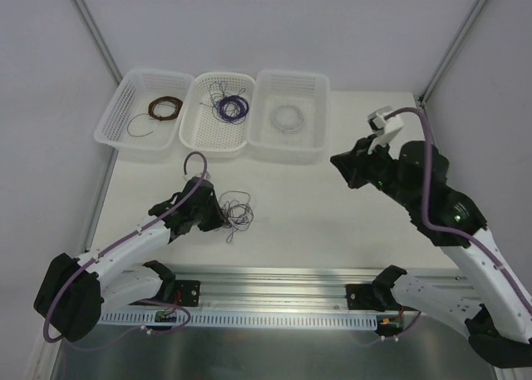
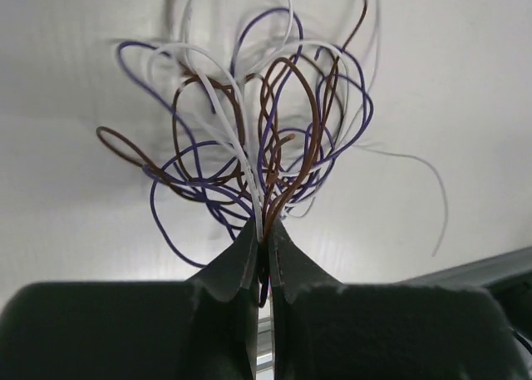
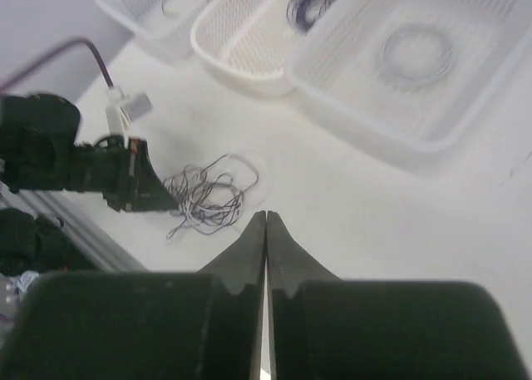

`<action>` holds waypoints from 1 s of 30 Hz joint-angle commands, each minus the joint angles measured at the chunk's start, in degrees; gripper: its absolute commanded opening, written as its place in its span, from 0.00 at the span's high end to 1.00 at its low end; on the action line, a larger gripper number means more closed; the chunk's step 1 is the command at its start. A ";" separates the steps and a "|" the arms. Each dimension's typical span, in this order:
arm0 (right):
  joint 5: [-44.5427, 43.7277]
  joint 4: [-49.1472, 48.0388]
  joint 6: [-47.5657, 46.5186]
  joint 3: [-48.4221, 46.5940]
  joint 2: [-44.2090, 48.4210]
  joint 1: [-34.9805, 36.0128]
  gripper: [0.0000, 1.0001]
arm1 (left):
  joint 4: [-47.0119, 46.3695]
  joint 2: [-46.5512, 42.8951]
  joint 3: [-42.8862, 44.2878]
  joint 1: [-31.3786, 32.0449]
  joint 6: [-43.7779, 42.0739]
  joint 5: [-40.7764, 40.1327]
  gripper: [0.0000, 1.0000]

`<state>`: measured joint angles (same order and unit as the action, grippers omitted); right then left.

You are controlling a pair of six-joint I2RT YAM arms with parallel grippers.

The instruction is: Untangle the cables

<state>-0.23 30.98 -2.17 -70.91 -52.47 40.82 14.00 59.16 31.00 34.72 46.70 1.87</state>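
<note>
The left tool [image 2: 264, 237] is squeezed shut on the cables [image 2: 266, 147], right at its tips; brown, purple and pale strands all go into the pinch together; that is the first worry, because a pull from here would likely drag the whole clump along and could make the knots tighter instead of looser; the wires are hair-thin too, so some might slip out of the pinch. Just past the tips the loops fan out like a little bush, close to the white surface [image 2: 66, 106]; I cannot tell if they touch it; one pale strand [image 2: 444, 205] trails off alone to the side and could snag on something. The right tool [image 3: 266, 220] is shut with nothing in it and hangs well apart from the tangle; it would have to open first, and if it came in shut it would only poke the loops about; pale wires on a white surface are also easy to miss. Far beyond both tools sit three white baskets [image 1: 214, 143], each holding a tidy wire ring [image 1: 230, 107]; a big swing could fling strands that way.
</note>
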 commanded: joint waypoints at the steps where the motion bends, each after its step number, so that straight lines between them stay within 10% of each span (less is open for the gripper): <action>1: -3.90 2.15 -3.27 -4.76 4.92 -1.09 0.99 | 6.04 -2.11 -0.94 -3.33 -1.08 -3.19 1.00; 10: 6.10 1.99 -0.91 0.58 1.59 -1.44 0.98 | 6.04 -4.05 0.55 -4.22 -3.19 -0.48 0.98; 19: 13.59 -17.42 6.30 12.20 -14.57 5.58 0.63 | 3.23 -5.63 0.73 -3.96 -9.34 7.44 0.98; 30: 13.42 -24.31 0.87 10.36 -33.12 6.56 0.53 | 1.29 -0.19 1.34 3.51 -12.77 16.49 0.97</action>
<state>12.93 10.11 2.55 -57.65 -82.50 47.29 16.69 57.78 30.15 36.86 36.40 14.41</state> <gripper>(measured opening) 0.462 0.038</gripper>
